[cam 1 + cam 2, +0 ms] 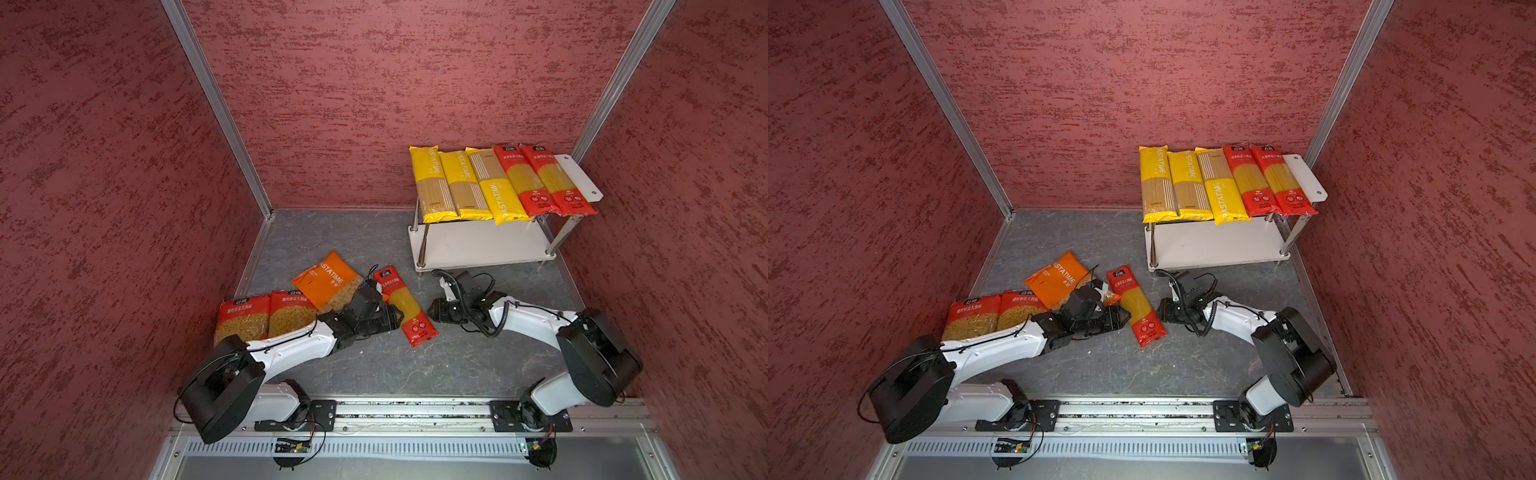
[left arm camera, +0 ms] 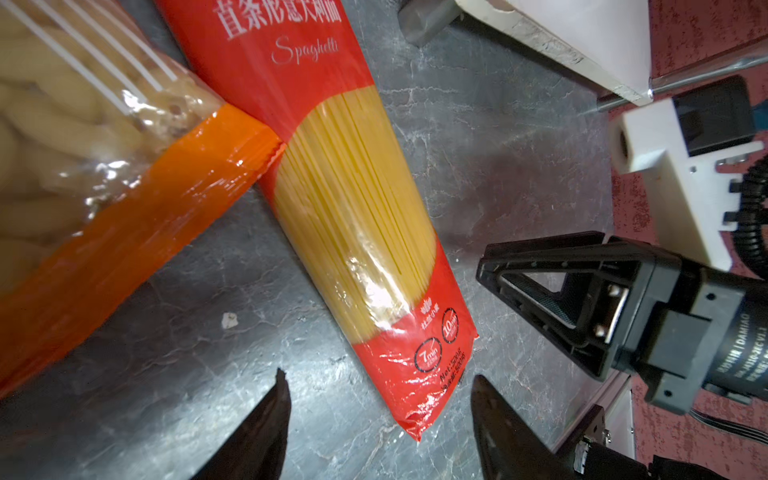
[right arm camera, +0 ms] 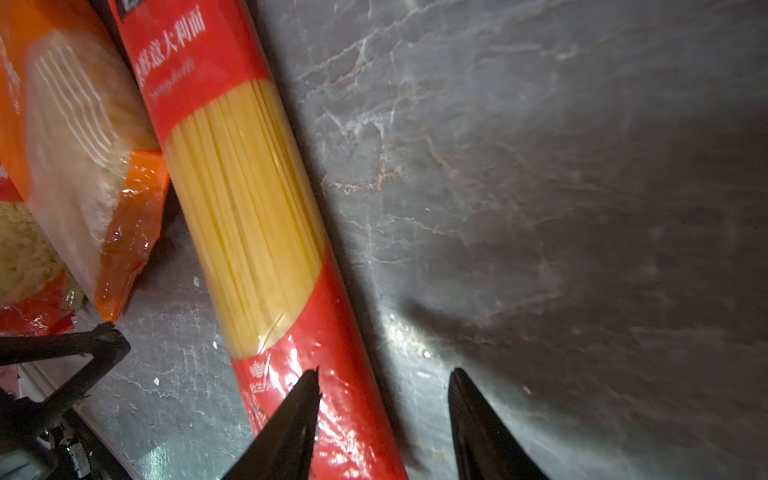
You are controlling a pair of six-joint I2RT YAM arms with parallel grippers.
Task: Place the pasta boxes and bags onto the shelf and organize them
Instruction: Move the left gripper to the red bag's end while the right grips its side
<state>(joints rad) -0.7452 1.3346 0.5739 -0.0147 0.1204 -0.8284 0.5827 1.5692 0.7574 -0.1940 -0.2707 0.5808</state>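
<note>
The grey marbled counter [image 1: 374, 365] fills the lower middle of both top views. The shelf [image 1: 478, 245] stands at its right rear. Its top board carries three yellow spaghetti packs [image 1: 461, 183] and two red spaghetti packs [image 1: 544, 183] side by side, with only a narrow bare strip at the right end. The lower board is bare.

Left of centre lie two wide red short-pasta packs [image 1: 243, 318], partly under the left arm, and just beyond them the orange pack [image 1: 328, 282]. These probably sag and shift when lifted.

At centre the last red spaghetti pack [image 1: 405, 305] lies flat and slanted. It is likely stiff along its length, brittle inside and slick in its film, so a hold across the middle should keep it level.

The left tool [image 2: 378, 382] is spread, its fingers flanking the pack's near end and gripping nothing. The right tool [image 3: 384, 374] is also spread and empty, one finger over the pack's red end and the other over bare counter.

The orange pack's sealed edge touches the spaghetti pack's side. The two tools are close together across the pack and could clash.
</note>
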